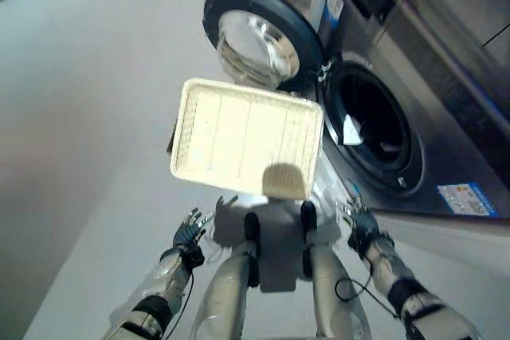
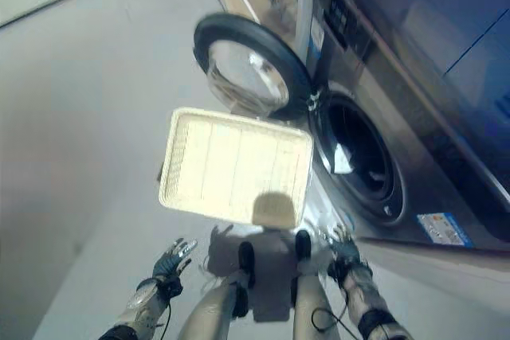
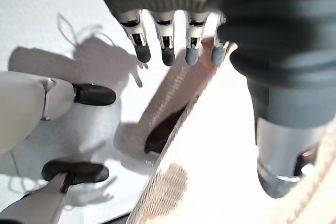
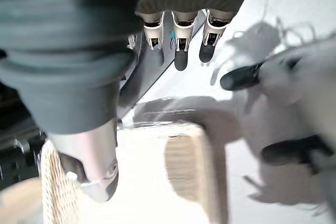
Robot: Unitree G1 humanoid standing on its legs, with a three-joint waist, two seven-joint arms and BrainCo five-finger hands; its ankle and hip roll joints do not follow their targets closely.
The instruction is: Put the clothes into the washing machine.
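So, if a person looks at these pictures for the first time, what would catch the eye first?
Probably the pale woven basket raised off the floor in the middle, which looks empty. Just behind it stands the grey washing machine, its round door swung wide open and the drum dark inside. Near the bottom, the left hand and the right hand hang open, holding nothing.

Basket [image 1: 247, 139]: sitting raised off the floor [image 1: 88, 157], just left of the washing machine [image 1: 414, 117].
Door [image 1: 259, 37]: standing open behind the basket.
Drum opening [image 1: 370, 129]: lying right of the basket.
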